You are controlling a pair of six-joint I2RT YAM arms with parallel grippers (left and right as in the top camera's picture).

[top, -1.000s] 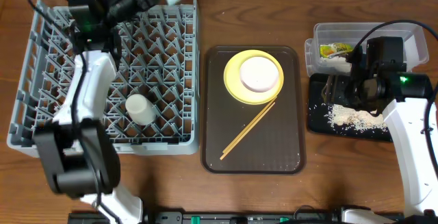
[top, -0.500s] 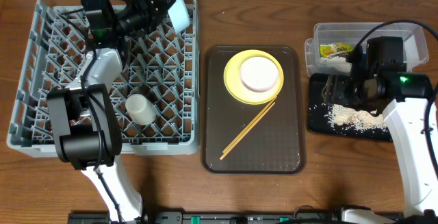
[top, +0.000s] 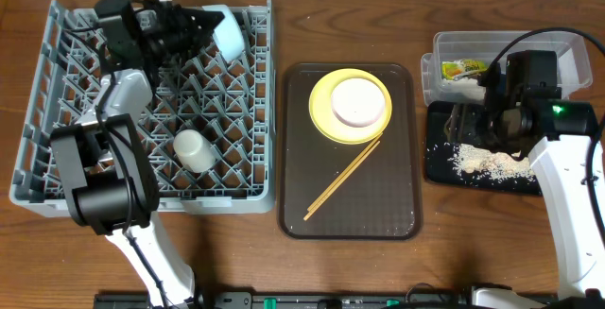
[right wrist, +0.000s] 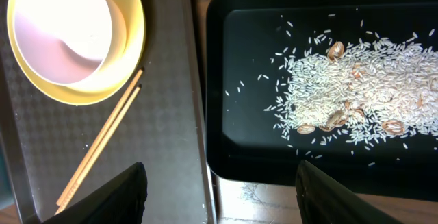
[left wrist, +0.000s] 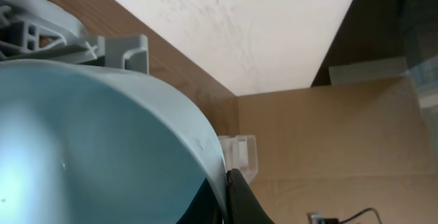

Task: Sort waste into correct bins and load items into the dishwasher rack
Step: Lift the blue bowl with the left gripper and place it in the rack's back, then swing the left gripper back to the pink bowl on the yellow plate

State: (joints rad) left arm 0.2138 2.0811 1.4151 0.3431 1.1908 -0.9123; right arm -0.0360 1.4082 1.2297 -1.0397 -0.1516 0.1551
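1. While the left gripper (top: 202,30) grips the light-blue bowl (top: 227,33) by its rim, the bowl is tipped on its side over the far right corner of the dishwasher rack (top: 57,158). I cannot tell whether it touches the pegs.
2. From the left wrist view the bowl's pale wall fills the lower left, and one dark finger (left wrist: 238,198) presses against its edge.
3. Nearer the front of the rack, a small white cup (top: 192,148) lies among the pegs, well apart from the bowl.
4. On the brown serving tray (top: 378,205) beside the rack sits the yellow plate (top: 326,125), with the white bowl (top: 358,102) resting on it. The wooden chopsticks (top: 342,180) lie diagonally, their far ends touching the plate's rim.
5. The right gripper (right wrist: 220,183) hangs over the black tray (top: 444,172) with its fingers spread wide — holding nothing.
6. Whitish rice scraps (right wrist: 356,80), mixed with a few brownish bits, are heaped in that black tray, with stray grains scattered toward its left side.
7. Behind the black tray stands the clear tub (top: 567,49) — the green-and-yellow snack wrapper (top: 463,67) lies inside it at the left end.
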